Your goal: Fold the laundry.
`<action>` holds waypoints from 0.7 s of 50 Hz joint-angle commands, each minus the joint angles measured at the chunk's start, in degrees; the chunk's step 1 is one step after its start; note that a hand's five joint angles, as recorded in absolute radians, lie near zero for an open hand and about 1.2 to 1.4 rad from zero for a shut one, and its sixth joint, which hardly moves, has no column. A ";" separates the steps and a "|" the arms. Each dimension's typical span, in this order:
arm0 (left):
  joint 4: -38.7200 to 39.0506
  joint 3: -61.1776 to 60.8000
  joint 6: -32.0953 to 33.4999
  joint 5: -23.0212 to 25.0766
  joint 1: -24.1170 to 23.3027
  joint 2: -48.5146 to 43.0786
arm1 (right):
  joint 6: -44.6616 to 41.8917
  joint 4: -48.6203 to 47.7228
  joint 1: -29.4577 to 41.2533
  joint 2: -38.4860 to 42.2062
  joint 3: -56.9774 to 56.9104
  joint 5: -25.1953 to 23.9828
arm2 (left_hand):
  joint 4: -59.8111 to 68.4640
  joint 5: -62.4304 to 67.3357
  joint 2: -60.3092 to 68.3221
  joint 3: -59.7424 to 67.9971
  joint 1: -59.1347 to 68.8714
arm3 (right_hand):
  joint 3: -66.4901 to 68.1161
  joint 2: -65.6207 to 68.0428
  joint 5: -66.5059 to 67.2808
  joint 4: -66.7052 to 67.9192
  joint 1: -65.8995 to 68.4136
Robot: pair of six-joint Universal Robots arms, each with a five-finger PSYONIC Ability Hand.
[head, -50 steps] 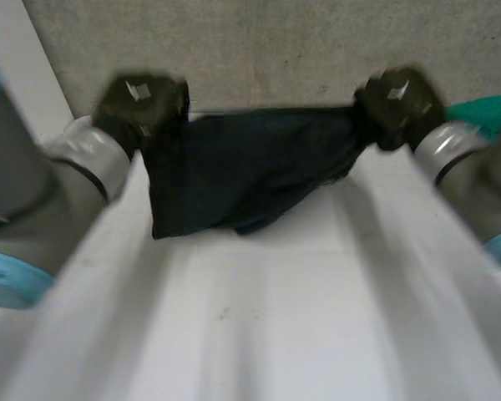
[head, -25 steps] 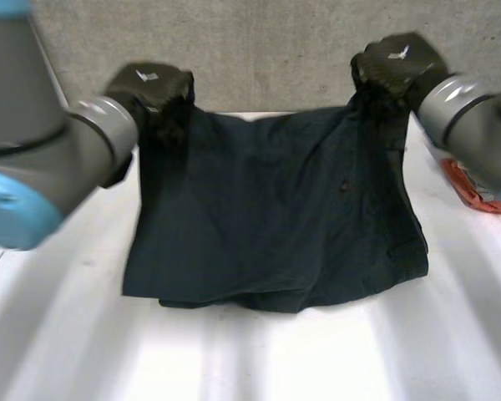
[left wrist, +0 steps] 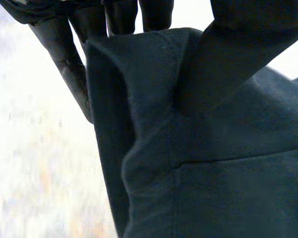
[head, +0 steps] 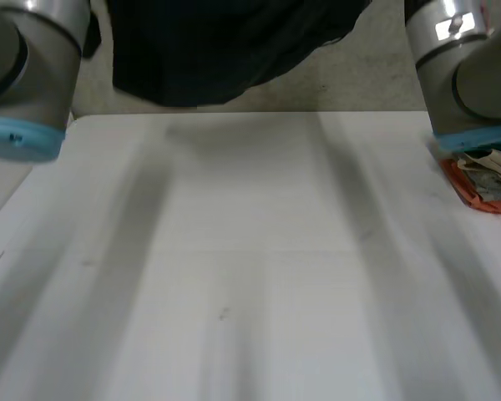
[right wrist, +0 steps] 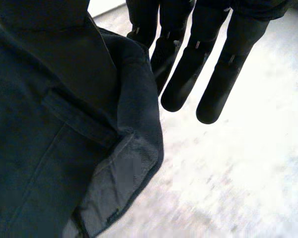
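Garment (left wrist: 213, 163): dark woven cloth, matt, fine weave, stitched seams. Left hand (left wrist: 64, 59), right hand (right wrist: 188, 74): black, smooth, faint sheen, plastic-looking. Table (head: 250, 276): white, smooth, matt. Wall (head: 367, 75): grey, rough, speckled. Arm (head: 438, 83): grey, smooth, satin metal look.

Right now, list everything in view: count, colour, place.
garment: one, dark, held up clear of the table, hanging above its far edge.
table: one, white, below the garment.
stack of folded cloths: one, orange, grey, beige and green, at the table's right edge beside the right arm.
wall: one, grey, behind the table.
left arm: one, grey with a light-blue cap, left of the garment.
right arm: one, grey with a light-blue cap, right of the garment.
left hand: one, black, pinching a garment edge.
right hand: one, black, thumb pinching a garment edge.
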 commanded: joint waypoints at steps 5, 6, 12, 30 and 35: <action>-2.08 -32.26 1.02 0.84 0.76 1.11 | -12.97 20.49 -2.60 0.03 23.02 -11.68 | 11.15 12.98 11.31 11.66 14.59 | 12.02 13.01 14.37 11.22 16.66; -2.16 -34.22 1.19 1.02 0.58 0.93 | -14.57 21.12 -2.78 -0.06 24.97 -12.30 | 11.15 12.98 11.31 11.66 14.59 | 12.02 13.01 14.37 11.22 16.66; -0.06 -43.19 4.08 3.91 -0.03 -2.49 | -22.75 21.83 -3.39 1.34 33.95 -12.92 | 3.17 5.00 3.34 3.69 6.62 | 12.02 13.01 14.37 11.22 16.66; -1.55 -51.45 12.88 4.53 1.72 8.74 | -8.43 27.27 -5.68 -9.46 39.76 -1.49 | -39.47 -37.64 -39.31 -38.95 -36.02 | -39.30 -38.31 -36.95 -40.10 -34.66; -2.08 -59.17 13.32 7.78 0.41 16.47 | -8.69 31.58 -7.17 -12.98 42.66 -2.63 | -29.42 -27.59 -29.26 -28.90 -25.97 | -41.17 -40.17 -38.81 -41.96 -36.52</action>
